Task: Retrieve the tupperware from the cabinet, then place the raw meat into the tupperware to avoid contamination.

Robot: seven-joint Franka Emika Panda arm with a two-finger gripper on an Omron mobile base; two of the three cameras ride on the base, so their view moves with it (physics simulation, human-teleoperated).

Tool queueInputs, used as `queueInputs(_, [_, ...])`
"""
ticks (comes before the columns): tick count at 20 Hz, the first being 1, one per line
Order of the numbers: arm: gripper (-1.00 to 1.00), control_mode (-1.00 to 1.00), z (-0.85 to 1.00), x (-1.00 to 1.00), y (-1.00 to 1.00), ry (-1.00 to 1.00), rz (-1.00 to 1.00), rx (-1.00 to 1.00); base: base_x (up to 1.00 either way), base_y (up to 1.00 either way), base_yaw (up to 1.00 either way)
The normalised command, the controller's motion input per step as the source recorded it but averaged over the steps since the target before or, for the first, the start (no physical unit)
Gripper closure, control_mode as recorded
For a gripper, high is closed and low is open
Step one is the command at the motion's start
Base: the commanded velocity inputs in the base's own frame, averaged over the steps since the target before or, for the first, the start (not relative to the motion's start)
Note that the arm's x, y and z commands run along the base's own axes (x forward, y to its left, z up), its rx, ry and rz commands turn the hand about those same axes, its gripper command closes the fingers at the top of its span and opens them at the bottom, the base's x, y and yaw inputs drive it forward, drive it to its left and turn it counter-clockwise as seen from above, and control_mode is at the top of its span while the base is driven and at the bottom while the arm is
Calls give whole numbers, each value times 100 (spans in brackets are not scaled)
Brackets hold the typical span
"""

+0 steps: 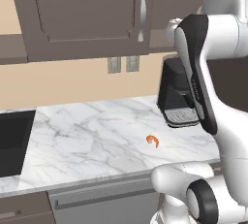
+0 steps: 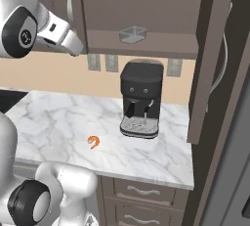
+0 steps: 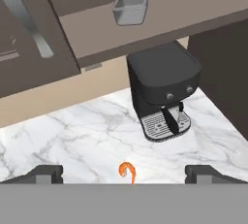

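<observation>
The gripper (image 3: 124, 173) stood with its jaws fully spread and nothing between them, held above the marble counter (image 3: 72, 136). The raw meat (image 3: 127, 169) lay on the counter directly below, between the two finger tips in the hand view, in front of the black coffee machine (image 3: 162, 85) and apart from it. Above the machine, the cabinet (image 2: 146, 5) stood with its right door swung open. The tupperware (image 3: 130, 7) sat upright on the inner shelf (image 3: 160, 17), set back from its front edge.
</observation>
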Motion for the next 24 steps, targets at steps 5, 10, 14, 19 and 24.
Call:
queueInputs(5, [-100, -100, 6, 26, 22, -6, 9, -6, 0, 0, 0])
queueInputs(10, [-100, -100, 0, 47, 25, 0, 9, -8, 0, 0, 0])
queueInputs(14, [-100, -100, 6, 54, 28, -1, 16, -9, 0, 0, 0])
queueInputs(19, [-100, -100, 13, 43, 18, -6, 12, -5, 0, 0, 0])
queueInputs(24, [-100, -100, 10, 41, 13, -7, 7, -3, 0, 0, 0])
